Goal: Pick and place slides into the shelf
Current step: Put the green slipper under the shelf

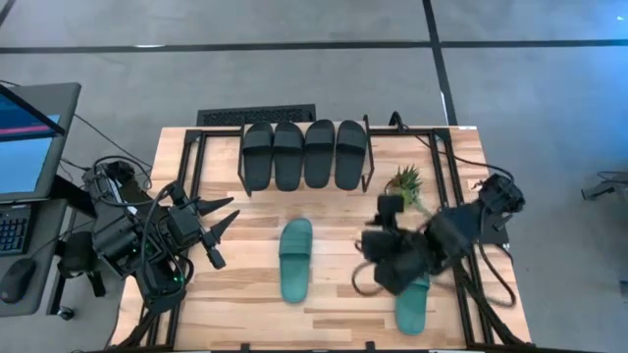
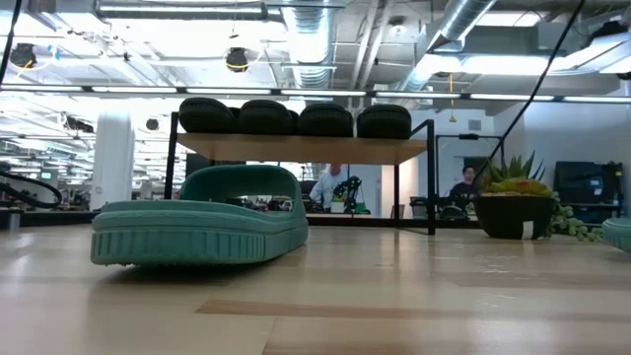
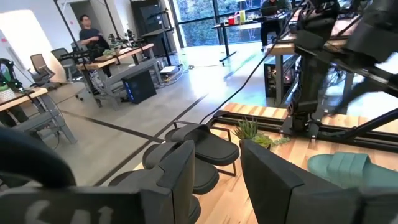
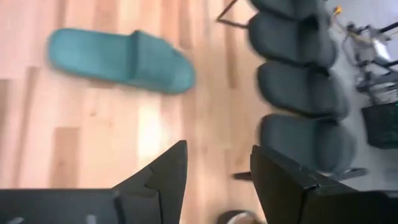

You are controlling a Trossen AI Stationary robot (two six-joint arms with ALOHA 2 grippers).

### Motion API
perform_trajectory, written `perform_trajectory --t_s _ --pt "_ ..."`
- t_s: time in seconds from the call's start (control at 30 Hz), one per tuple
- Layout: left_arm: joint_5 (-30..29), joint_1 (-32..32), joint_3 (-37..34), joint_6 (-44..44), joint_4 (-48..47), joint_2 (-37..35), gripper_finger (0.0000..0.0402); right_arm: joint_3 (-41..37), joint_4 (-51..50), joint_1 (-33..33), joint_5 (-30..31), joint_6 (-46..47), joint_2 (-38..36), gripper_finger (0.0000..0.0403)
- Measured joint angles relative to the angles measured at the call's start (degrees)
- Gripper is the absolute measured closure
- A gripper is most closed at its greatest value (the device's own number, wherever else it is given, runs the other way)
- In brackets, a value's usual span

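Left of the low wooden-topped wire shelf (image 1: 306,191), the left gripper (image 1: 228,220) waited partly open and empty. Four black rubber slides (image 1: 304,152) sat on the shelf; one teal rubber slide (image 1: 295,260) lay before it on the bench (image 1: 245,294). To its right, the right gripper (image 4: 214,171) hung open, empty, above another teal slide (image 1: 413,306).

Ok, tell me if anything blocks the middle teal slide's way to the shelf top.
Nothing visible lies on the bare wood between the teal slide and the shelf. The shelf's top, though, is filled by four black slides. The potted plant sits off to the side.
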Motion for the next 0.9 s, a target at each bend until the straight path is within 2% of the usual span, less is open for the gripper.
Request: perform_trajectory --t_s 0.13,0.33,0.5,0.7,0.9 --pt "0.0 0.0 0.0 0.0 0.0 0.0 0.028 -4.3 0.0 5.0 -1.5 8.8 0.1 0.0249" --pt "0.0 0.0 0.0 0.8 0.0 0.0 0.028 -11.4 0.0 11.8 -8.7 24.1 0.1 0.0269" --pt "0.0 0.0 0.0 0.8 0.0 0.0 0.028 -16.6 0.0 17.6 -10.7 38.7 0.1 0.0282" --pt "0.0 0.0 0.0 0.9 0.0 0.0 0.028 -21.7 -0.1 23.4 -12.4 53.0 0.1 0.0269" --pt "0.0 0.0 0.0 0.9 0.0 0.0 0.028 -25.7 0.6 26.3 -14.6 58.1 0.1 0.0246"
